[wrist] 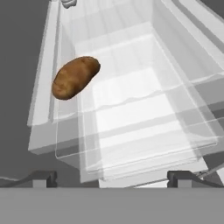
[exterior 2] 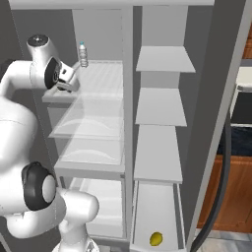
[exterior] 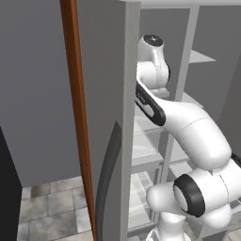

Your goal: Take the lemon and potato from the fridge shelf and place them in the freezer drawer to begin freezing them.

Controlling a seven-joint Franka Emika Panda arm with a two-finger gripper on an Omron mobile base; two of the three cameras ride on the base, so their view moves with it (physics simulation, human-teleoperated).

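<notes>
hovering over the shelf (wrist: 131, 109) with my end effector (wrist: 112, 177) wide open, holding nothing. potato (wrist: 75, 77) sits at the shelf's edge, ahead and off to one side. lemon (exterior 2: 156, 239) already in the drawer (exterior 2: 174, 211). potato looks firm, light, dull-skinned, probably grippy; i'd pinch across its narrow middle.

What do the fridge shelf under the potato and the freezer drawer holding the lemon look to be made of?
The fridge shelf looks like translucent plastic or frosted glass: the lower tiers show through it. The potato has dull, mottled brown skin. The freezer drawer looks like opaque light grey plastic, matte and plain. The lemon is smooth bright yellow.
</notes>
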